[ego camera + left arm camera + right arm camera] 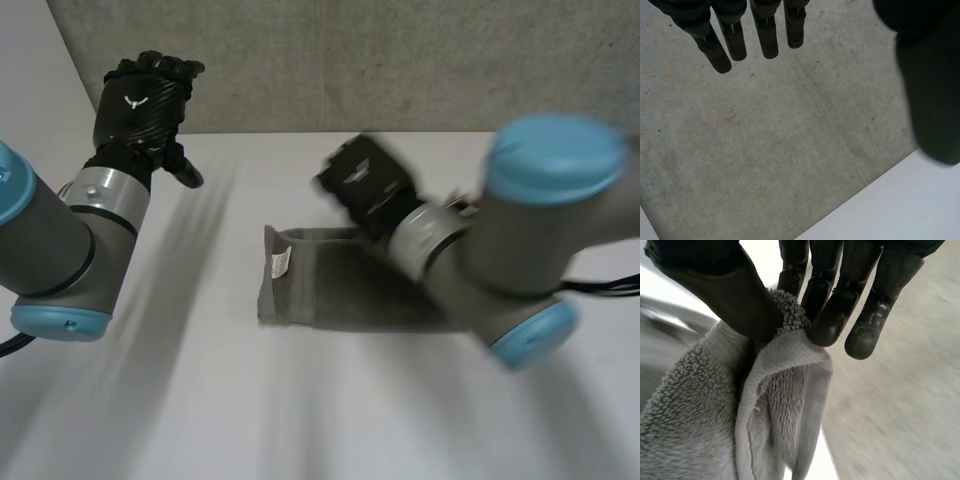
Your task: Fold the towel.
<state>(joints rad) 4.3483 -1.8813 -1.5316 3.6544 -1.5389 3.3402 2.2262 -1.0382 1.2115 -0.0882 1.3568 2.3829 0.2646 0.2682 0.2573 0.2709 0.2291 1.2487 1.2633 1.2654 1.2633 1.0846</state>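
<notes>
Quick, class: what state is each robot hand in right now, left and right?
Left hand: open, holding nothing.
Right hand: shut on the fluffy grey terry towel, pinching it against the thumb.

You have one towel (330,290), pinched between the thumb and fingers of the right hand (362,185), and one label (280,263) on it. Count two hands: that one and the left hand (140,100), its fingers straight. One table (200,400) lies under the towel.
</notes>
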